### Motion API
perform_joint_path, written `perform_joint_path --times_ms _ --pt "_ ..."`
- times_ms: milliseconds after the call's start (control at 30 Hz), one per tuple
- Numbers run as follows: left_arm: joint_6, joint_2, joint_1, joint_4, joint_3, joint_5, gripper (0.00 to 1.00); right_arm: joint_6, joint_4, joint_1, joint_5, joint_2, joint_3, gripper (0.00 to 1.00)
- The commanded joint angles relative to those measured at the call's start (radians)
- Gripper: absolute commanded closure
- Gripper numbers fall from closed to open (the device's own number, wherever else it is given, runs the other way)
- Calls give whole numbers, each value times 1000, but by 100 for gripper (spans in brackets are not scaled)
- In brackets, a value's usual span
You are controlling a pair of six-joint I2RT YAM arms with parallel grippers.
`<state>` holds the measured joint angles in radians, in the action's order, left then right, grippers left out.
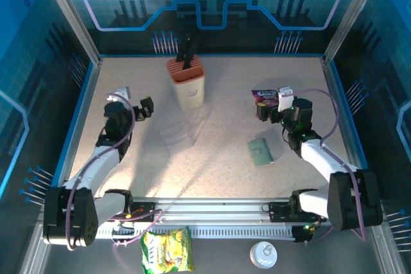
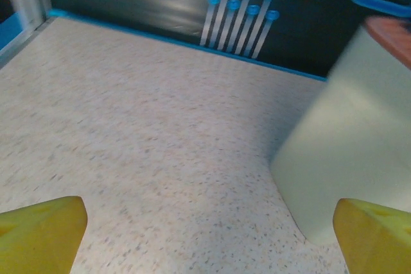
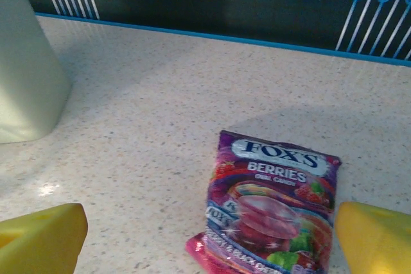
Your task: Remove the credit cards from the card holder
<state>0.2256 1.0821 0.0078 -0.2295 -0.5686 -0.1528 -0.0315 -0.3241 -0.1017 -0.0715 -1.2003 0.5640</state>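
Evidently untouched, the card holder (image 1: 260, 151) lay folded shut, credit cards presumably inside, near the right gripper (image 3: 209, 239), which hung spread and empty over the Fox's berries packet (image 3: 270, 216). Left gripper (image 2: 209, 239) likewise gaped, holding nothing.

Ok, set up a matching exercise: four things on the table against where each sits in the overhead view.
Things:
1. card holder
2. purple snack packet
3. clear plastic stand
4. cream container

Places:
A. rear middle, upright, with an orange top
B. right side, lying flat, nearer the arm bases
C. right side, farther back
D. left of centre, just in front of the upright container

Pairs: 1-B, 2-C, 3-D, 4-A
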Motion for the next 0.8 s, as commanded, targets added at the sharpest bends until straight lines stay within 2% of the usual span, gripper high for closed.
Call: perform_joint_path --times_ms 0,133,200,333,367,433,500,767 --pt "204 -11 5 422 -118 -123 1 -62 261 -53 15 33 77 3" --pt "277 -16 7 569 -168 -41 1 -121 437 -121 17 29 168 9" --pt "301 -31 6 608 -179 41 1 -155 503 -158 16 17 210 11" --pt "350 -27 4 603 -160 275 15 -232 620 -244 8 -34 306 18" --pt "375 -16 0 614 -160 304 18 -258 651 -266 13 -54 342 22" --pt "408 10 -2 671 -175 325 22 -296 698 -301 -12 -98 398 32" --pt "411 21 -3 718 -190 349 23 -328 706 -348 -18 -139 431 36" --pt "328 28 21 905 -312 372 20 -389 693 -557 -20 -337 562 46"
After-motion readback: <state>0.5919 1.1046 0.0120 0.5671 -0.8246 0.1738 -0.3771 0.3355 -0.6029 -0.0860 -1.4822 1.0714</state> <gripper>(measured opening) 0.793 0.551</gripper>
